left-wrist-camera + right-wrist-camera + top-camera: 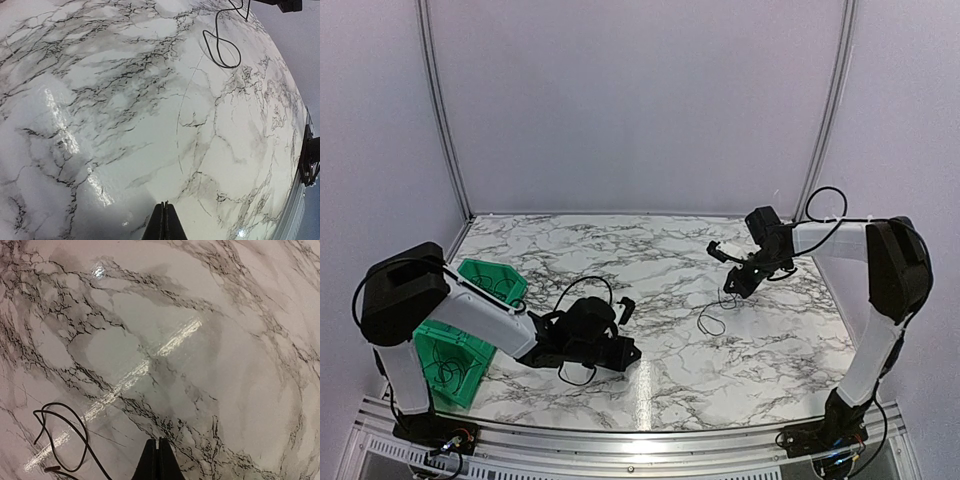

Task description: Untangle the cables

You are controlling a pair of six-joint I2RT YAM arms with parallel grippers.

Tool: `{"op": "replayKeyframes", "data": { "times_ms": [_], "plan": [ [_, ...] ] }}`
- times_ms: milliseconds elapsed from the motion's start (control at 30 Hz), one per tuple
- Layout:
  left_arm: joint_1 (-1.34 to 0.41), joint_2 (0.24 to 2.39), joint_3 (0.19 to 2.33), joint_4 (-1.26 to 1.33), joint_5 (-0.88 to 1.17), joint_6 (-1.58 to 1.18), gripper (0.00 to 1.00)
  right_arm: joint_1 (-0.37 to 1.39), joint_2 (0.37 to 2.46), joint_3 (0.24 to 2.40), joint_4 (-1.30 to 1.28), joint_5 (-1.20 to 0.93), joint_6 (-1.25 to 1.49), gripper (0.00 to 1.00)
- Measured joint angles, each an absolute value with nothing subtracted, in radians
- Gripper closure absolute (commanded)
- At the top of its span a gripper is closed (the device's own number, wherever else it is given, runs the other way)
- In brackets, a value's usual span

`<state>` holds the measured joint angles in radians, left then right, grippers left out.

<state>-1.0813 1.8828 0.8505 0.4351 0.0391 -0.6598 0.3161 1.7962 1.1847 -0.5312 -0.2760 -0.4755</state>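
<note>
One cable [87, 442] just beside right tool [159, 452]

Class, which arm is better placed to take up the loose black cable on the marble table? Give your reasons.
Right. The black cable lies close beside the right gripper; from the left gripper it sits far across the table. Both look shut, so either must open first.

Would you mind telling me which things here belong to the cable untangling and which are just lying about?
Job in hand: thin black cable; left gripper; right gripper.
Lying about: green bins.
</note>
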Motion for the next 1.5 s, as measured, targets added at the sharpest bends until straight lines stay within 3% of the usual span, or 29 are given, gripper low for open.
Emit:
{"op": "replayKeyframes", "data": {
  "times_ms": [33, 167, 267, 667, 833, 967, 1067, 1133, 1333, 1500],
  "plan": [
    [-1.081, 1.872, 0.846, 0.43, 0.035, -0.657, 0.99, 0.317, 1.797, 1.185, -0.531, -0.278, -0.476, 1.0],
    [-1.081, 1.827, 0.849, 0.428, -0.004, -0.629, 0.62, 0.317, 1.799, 1.185, -0.534, -0.31, -0.479, 1.0],
    [-1.081, 1.824, 0.877, 0.427, -0.048, -0.599, 0.53, 0.317, 1.799, 1.185, -0.537, -0.355, -0.485, 1.0],
    [-1.08, 2.111, 1.296, 0.444, -0.07, -0.505, 0.48, 0.317, 1.799, 1.185, -0.578, -0.548, -0.53, 1.0],
    [-1.078, 2.232, 1.4, 0.436, -0.034, -0.497, 0.5, 0.32, 1.798, 1.185, -0.593, -0.602, -0.54, 1.0],
    [-1.074, 2.312, 1.486, 0.432, 0.026, -0.493, 0.58, 0.323, 1.798, 1.185, -0.601, -0.622, -0.55, 1.0],
    [-1.074, 2.349, 1.536, 0.432, 0.065, -0.493, 0.88, 0.323, 1.798, 1.185, -0.604, -0.628, -0.551, 1.0],
    [-1.074, 2.358, 1.557, 0.429, 0.083, -0.494, 1.0, 0.323, 1.798, 1.185, -0.605, -0.628, -0.551, 1.0],
    [-1.067, 2.289, 1.454, 0.448, 0.022, -0.509, 1.0, 0.323, 1.798, 1.185, -0.605, -0.611, -0.543, 0.88],
    [-1.027, 2.025, 1.199, 0.421, -0.102, -0.506, 1.0, 0.326, 1.803, 1.185, -0.592, -0.525, -0.519, 0.79]
  ]
}}
